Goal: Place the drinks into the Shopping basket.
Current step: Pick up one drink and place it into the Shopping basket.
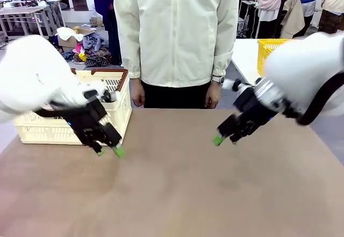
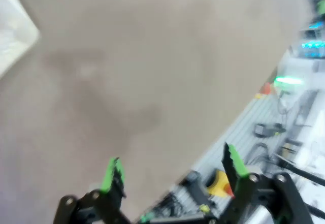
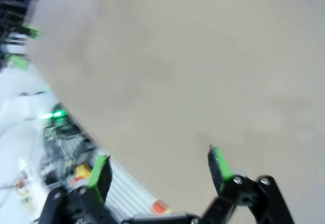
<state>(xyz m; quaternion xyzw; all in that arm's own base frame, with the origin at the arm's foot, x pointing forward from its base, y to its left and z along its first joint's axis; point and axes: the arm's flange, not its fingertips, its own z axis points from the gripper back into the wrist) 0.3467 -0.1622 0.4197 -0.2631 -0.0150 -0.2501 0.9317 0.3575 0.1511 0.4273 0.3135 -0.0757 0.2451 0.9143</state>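
The Shopping basket [image 1: 40, 131], cream-white lattice with a reddish-brown rim, stands at the table's far left; a blurred corner of the basket [image 2: 12, 31] shows in the left wrist view. The drinks are out of view. My left gripper [image 1: 109, 151] hangs open just in front of the basket's right corner, well above the table, with nothing between its green pads. The left gripper [image 2: 171, 155] points down at bare brown tabletop. My right gripper [image 1: 226, 139] is open and empty above the table's right half. The right gripper [image 3: 158, 154] also faces bare tabletop.
A person in a cream jacket [image 1: 177, 33] stands at the far side with both hands hanging by the table edge. A yellow basket [image 1: 267, 51] sits on a white table at the back right. The brown table [image 1: 177, 188] lies open between the arms.
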